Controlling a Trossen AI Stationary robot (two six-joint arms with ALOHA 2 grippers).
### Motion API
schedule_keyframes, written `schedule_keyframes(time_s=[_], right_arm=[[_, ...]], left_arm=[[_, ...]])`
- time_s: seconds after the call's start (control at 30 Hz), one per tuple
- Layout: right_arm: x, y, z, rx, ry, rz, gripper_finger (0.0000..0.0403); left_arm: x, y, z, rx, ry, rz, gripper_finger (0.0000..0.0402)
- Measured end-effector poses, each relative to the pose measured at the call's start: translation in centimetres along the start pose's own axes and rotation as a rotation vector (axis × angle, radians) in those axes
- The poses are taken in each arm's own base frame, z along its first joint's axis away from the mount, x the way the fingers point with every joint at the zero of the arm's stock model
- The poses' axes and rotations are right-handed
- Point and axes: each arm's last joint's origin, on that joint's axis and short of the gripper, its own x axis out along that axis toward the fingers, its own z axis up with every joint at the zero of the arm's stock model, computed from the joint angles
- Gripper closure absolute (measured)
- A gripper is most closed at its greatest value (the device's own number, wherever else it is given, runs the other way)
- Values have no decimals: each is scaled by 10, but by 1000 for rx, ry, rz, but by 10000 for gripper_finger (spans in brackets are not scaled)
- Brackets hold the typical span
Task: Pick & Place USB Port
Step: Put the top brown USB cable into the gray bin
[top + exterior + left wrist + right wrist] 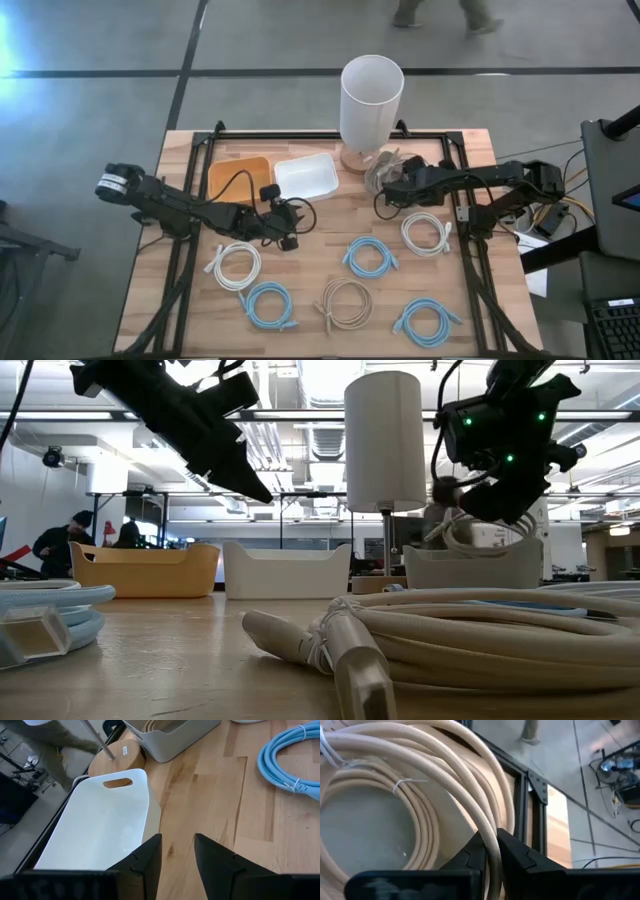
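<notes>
A beige coiled cable hangs over the grey bin at the tabletop's 1 o'clock, one strand pinched between the right gripper's fingers. The left gripper, fingers apart and empty, hovers beside the white tray.

bench: pale wood with visible grain, framed by black bars
orange bin: orange-yellow, plain
white bin: plain white
grey bin: light grey, holding a cream cable coil
tall cylinder: white, on a light wooden base
blue cable coils: light blue
white cable coils: white
beige cable coil: beige-tan
left tool: black
right tool: black, with another cream cable between its fingers
arms: dark, almost black
</notes>
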Motion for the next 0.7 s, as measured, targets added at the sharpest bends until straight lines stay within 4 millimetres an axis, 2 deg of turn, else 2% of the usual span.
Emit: schedule_keyframes(time_s=[0.17,0.57,0.7], right_arm=[[4,5,-4,-26,18,42,368],[2,9,-1,-78,34,95,366],[2,9,0,-75,34,97,352]], left_arm=[[0,0,0,1,1,0,268],[0,0,0,1,1,0,268],[0,0,0,6,1,0,268]])
